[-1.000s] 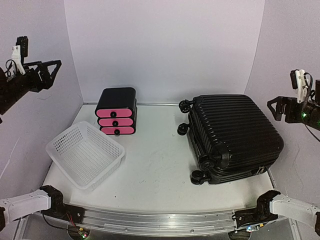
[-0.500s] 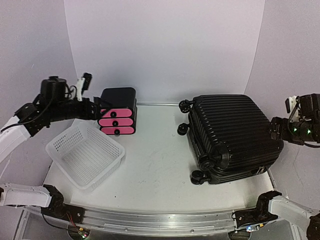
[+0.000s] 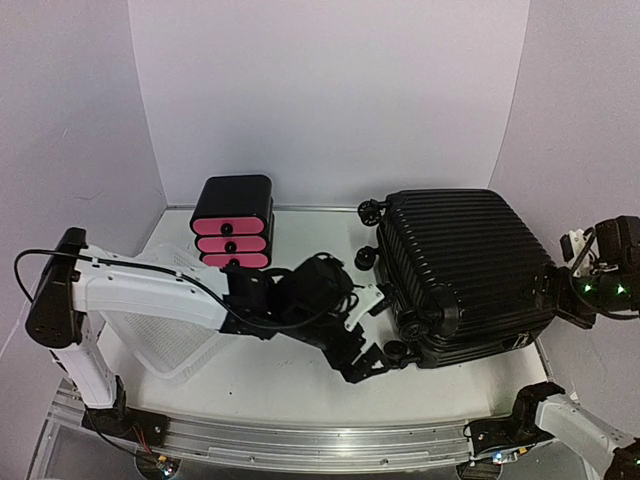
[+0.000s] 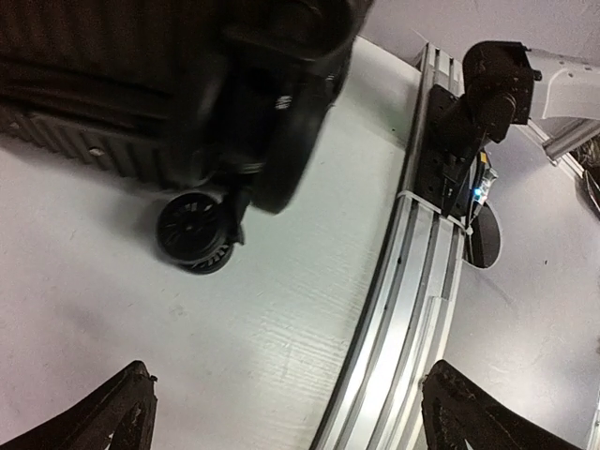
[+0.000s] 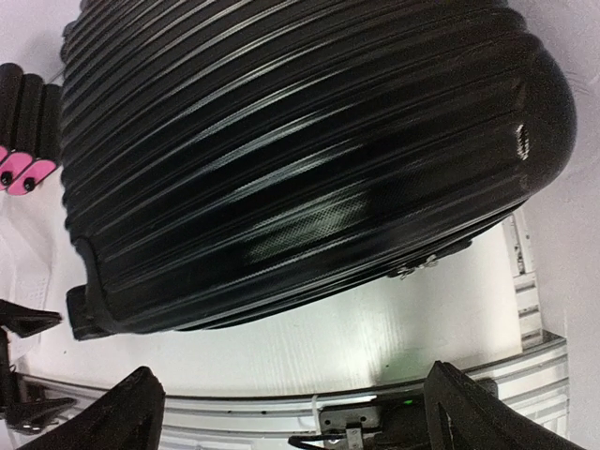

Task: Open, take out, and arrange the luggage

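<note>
The luggage (image 3: 465,270) is a large black ribbed suitcase lying flat and closed at the right of the table, its wheels pointing left. My left gripper (image 3: 370,340) reaches across the table's middle and stands open just left of the near wheel (image 3: 398,352). The left wrist view shows that wheel (image 4: 195,232) under the luggage corner (image 4: 141,94), with the open gripper (image 4: 286,398) over bare table. My right gripper (image 3: 560,300) hovers open at the suitcase's right side. In the right wrist view the ribbed luggage shell (image 5: 281,159) fills the picture above the open gripper (image 5: 291,389).
A black box with three pink drawers (image 3: 232,222) stands at the back left. A white mesh basket (image 3: 165,345) sits at the left, partly hidden behind my left arm. An aluminium rail (image 3: 320,440) runs along the near edge. White walls close the back and sides.
My left arm swung down from the upper left and across the table to the suitcase's near wheel. The right arm dropped beside the suitcase's right side. Both grippers stayed open.
</note>
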`<state>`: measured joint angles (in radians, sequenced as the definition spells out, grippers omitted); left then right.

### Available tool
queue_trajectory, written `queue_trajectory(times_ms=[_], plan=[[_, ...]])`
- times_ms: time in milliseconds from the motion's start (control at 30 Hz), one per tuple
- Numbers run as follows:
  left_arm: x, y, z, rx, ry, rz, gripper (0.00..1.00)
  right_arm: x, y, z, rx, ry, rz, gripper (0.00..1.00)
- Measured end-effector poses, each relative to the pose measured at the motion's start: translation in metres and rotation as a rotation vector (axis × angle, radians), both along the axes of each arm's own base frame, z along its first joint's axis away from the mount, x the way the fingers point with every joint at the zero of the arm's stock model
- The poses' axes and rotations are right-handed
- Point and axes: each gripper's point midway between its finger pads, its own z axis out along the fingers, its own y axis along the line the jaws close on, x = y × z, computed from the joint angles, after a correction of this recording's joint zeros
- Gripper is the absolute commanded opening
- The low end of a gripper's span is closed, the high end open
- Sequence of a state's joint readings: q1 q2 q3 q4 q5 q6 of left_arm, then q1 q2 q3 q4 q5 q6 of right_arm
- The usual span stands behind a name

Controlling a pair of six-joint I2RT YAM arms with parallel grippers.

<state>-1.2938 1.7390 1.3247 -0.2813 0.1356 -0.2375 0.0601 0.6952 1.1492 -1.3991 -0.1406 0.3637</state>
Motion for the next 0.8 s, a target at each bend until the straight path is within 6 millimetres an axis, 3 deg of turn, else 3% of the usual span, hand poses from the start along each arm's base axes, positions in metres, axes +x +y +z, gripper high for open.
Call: queue_trajectory(times_ms=[133,333,633,800], plan=[[-0.017,-0.037,-0.008,-0.031,-0.032,-0.079,0.99,-0.012,0.015,0.007,0.075,-0.032,0.055,0.98],[-0.008,-0.079,0.002,-0.128,-0.095,-0.104,0.96,-0.023,0.028,0.011,0.140,-0.039,0.112,0.98],[0.011,-0.089,-0.005,-0.110,-0.166,-0.009,0.85,-0.030,0.033,0.021,0.159,-0.069,0.140,0.98],[0.024,-0.088,-0.004,-0.104,-0.203,0.061,0.89,-0.030,0.033,0.020,0.159,-0.065,0.139,0.98]])
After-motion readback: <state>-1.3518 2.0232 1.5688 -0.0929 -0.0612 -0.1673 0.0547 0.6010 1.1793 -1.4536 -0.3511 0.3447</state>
